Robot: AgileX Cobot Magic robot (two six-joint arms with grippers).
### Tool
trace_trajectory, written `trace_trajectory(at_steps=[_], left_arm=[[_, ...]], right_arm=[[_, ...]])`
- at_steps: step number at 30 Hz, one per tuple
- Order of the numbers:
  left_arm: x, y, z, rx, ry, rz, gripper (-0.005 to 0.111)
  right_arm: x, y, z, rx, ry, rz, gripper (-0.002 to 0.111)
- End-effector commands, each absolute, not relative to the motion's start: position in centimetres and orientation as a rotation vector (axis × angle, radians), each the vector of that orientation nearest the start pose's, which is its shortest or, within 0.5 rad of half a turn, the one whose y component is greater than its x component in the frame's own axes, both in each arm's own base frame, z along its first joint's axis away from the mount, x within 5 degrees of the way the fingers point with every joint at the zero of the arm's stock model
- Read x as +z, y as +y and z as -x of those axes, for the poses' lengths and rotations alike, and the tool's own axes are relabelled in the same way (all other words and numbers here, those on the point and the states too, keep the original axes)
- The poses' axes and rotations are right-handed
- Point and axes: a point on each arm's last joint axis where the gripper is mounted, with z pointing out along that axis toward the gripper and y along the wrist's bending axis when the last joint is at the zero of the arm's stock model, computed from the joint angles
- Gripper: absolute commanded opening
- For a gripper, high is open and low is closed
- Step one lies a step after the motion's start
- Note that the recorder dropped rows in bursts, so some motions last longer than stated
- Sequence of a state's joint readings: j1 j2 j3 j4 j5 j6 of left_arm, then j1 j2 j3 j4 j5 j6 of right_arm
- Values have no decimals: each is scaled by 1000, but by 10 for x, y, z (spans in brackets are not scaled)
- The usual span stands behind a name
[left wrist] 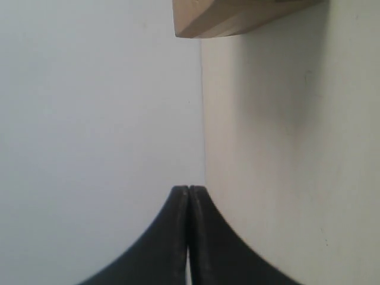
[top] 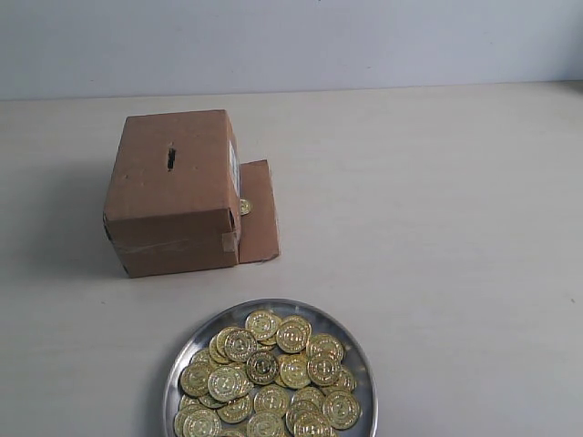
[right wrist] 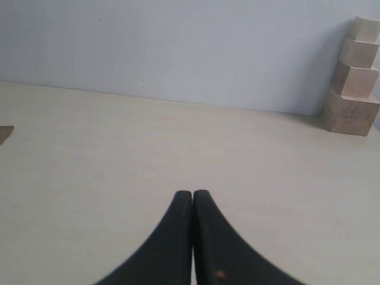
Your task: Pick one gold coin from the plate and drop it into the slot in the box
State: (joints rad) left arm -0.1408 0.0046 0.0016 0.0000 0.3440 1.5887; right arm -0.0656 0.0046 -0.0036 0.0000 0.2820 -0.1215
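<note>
The silver plate (top: 182, 360) sits at the front of the table, heaped with several gold coins (top: 264, 369). Behind it to the left stands the brown cardboard box (top: 173, 196), its dark slot (top: 170, 158) cut in the top face and a side flap (top: 258, 214) lying open on its right. One loose gold coin (top: 244, 207) rests on that flap. Neither arm appears in the exterior view. My left gripper (left wrist: 189, 189) is shut and empty, with table and wall before it. My right gripper (right wrist: 192, 193) is shut and empty too, over bare table.
A stack of pale wooden blocks (right wrist: 351, 80) stands against the wall in the right wrist view. A cardboard box edge (left wrist: 237, 16) shows in the left wrist view. A brown cardboard corner (right wrist: 5, 133) peeks in at the right wrist view's border.
</note>
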Motion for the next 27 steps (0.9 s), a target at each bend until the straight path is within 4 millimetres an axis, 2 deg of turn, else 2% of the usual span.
trace_trajectory(at_steps=[1,6,8,13,20,27], left_arm=[[184,-10,-53,753,1430,-1209,0],[187,-13,-53,258,1657,-664,0],[186,-13,-53,198,1684,-597,0],[184,-14,-52,162,1721,-578,0],[183,-14,-52,-201,1816,-128,0],[183,-14,-52,-243,1823,-76,0]], right_arm=[[190,-4,-55,-146,1744,49,0],[190,-4,-55,-146,1744,49,0],[190,-4,-55,-146,1744,49,0],[190,-4,-55,-146,1744,49,0],[190,-4,-55,-146,1743,49,0],[190,-4,-55,-146,1743,49,0]])
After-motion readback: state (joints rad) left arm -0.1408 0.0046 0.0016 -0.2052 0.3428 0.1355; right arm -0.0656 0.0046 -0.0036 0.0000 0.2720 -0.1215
